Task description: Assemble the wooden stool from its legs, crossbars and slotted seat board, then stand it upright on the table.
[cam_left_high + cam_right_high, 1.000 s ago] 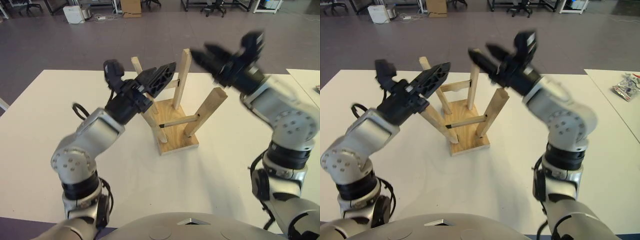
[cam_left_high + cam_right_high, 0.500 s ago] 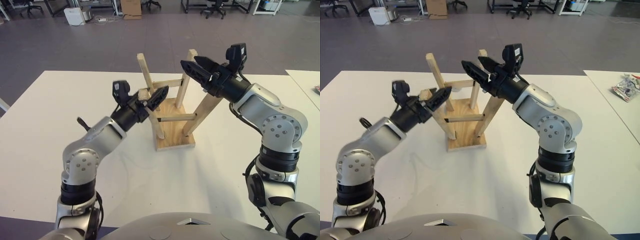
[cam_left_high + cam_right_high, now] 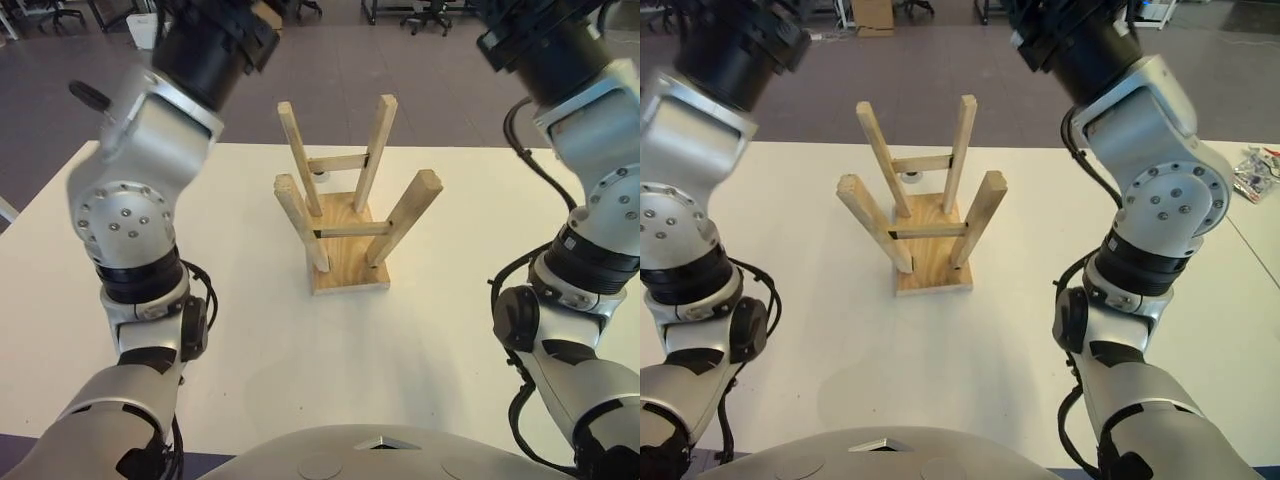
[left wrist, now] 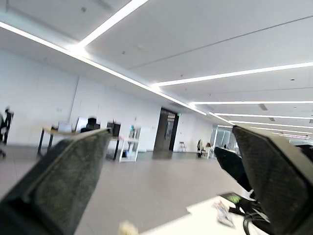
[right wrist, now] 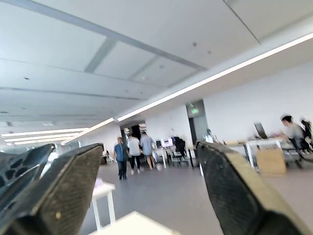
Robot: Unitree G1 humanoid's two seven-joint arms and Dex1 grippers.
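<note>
Left eye view: stool [image 3: 347, 272] inverted; left end effector [image 4: 171, 133], right end effector [image 5: 147, 146] both released.

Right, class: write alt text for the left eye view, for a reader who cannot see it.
A wooden stool stands upside down on a white table, seat board flat and four legs pointing up, joined by crossbars. The robot's left arm and right arm are raised on either side, clear of it.
</note>
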